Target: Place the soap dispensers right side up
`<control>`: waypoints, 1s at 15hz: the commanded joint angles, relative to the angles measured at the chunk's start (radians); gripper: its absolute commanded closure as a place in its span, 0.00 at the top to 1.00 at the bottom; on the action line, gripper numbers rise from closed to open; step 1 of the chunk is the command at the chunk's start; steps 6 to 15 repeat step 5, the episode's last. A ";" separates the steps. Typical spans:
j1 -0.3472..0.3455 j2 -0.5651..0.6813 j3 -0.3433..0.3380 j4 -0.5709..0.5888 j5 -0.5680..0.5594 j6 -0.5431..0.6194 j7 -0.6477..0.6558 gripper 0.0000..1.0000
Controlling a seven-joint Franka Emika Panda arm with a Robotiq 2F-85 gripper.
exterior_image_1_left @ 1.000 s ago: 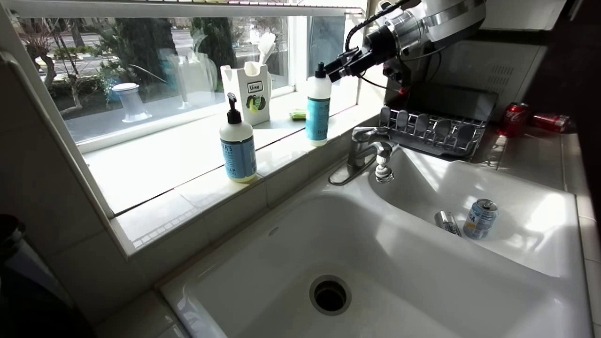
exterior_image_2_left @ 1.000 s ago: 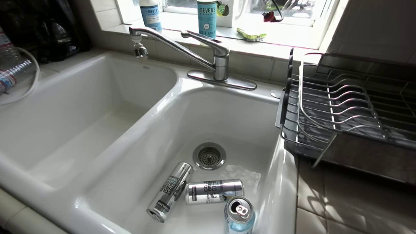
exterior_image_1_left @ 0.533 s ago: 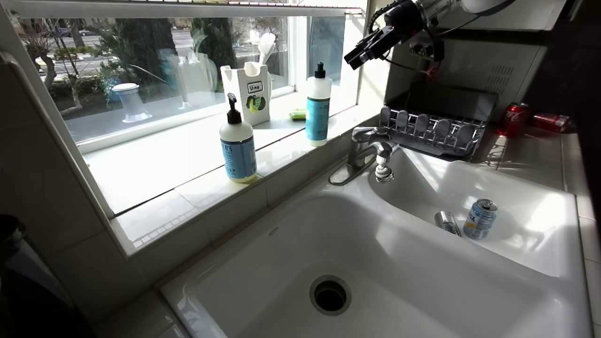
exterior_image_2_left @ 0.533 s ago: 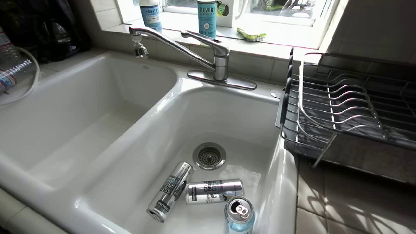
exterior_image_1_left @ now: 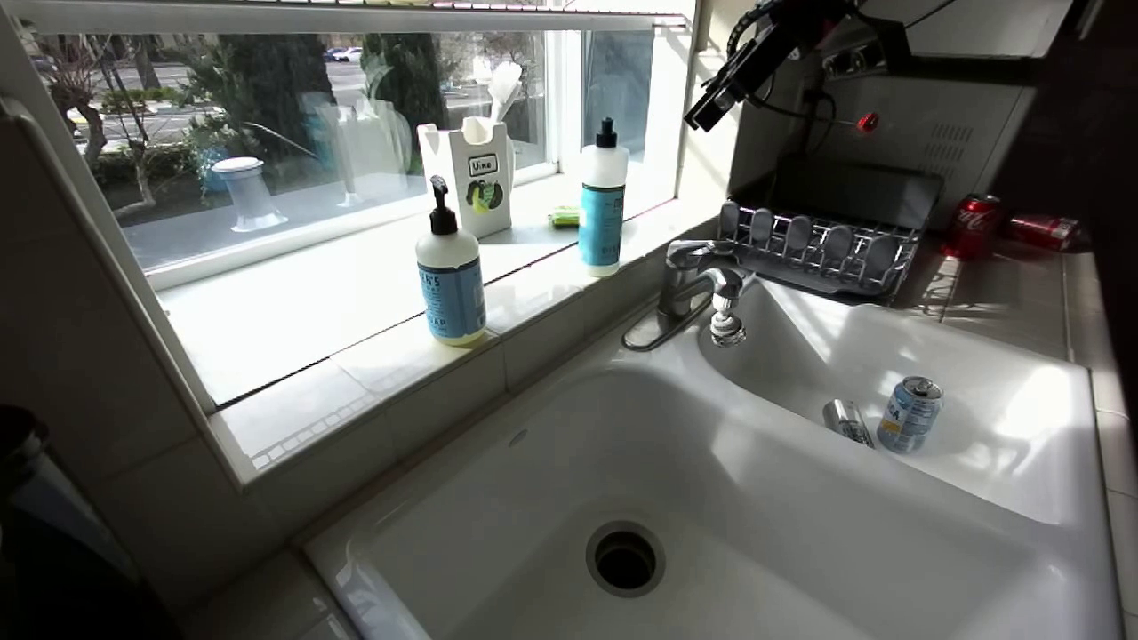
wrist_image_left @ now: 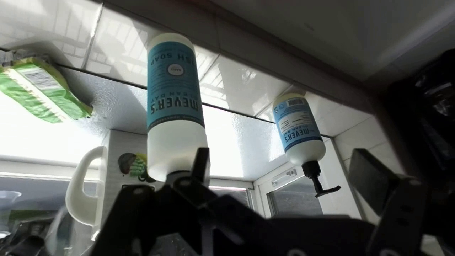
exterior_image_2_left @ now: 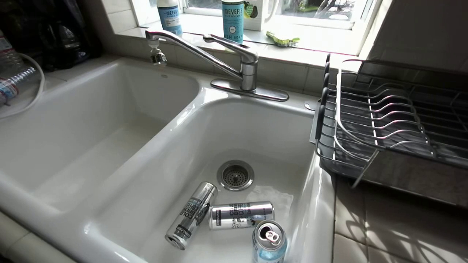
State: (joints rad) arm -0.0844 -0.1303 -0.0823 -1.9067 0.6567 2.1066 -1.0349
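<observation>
In an exterior view, the left soap dispenser (exterior_image_1_left: 452, 293) and right soap dispenser (exterior_image_1_left: 602, 213) stand on the windowsill (exterior_image_1_left: 276, 329), before the jug (exterior_image_1_left: 484, 191); the end effector (exterior_image_1_left: 701, 114) is right of them, apart; in an exterior view, the right basin (exterior_image_2_left: 263, 124) holds three cans (exterior_image_2_left: 241, 215), the faucet (exterior_image_2_left: 248, 75) behind it, the dish rack (exterior_image_2_left: 396, 122) right of it on the worktop (exterior_image_2_left: 351, 223)

strong daylight comes through the window (exterior_image_1_left: 311, 178), bleaching the sill (exterior_image_1_left: 293, 320) nearly white in both exterior views, while parts of both sides are dim. sunlit patches streak the sink (exterior_image_1_left: 800, 524); looping shadows cross the counter (exterior_image_2_left: 351, 244). in the wrist view the gripper (wrist_image_left: 284, 169) is a near-black silhouette, its details hard to read.
</observation>
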 commanded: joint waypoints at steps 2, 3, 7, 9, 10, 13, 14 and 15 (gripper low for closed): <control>0.031 -0.016 -0.009 -0.011 -0.060 -0.001 0.064 1.00; 0.038 -0.022 -0.006 -0.017 -0.077 -0.001 0.078 1.00; 0.043 -0.027 -0.003 -0.023 -0.089 -0.001 0.088 1.00; 0.043 -0.027 -0.003 -0.023 -0.089 -0.001 0.088 1.00; 0.043 -0.027 -0.003 -0.023 -0.089 -0.001 0.088 1.00; 0.043 -0.027 -0.003 -0.023 -0.089 -0.001 0.088 1.00; 0.043 -0.027 -0.003 -0.023 -0.089 -0.001 0.088 1.00; 0.043 -0.027 -0.003 -0.023 -0.089 -0.001 0.088 1.00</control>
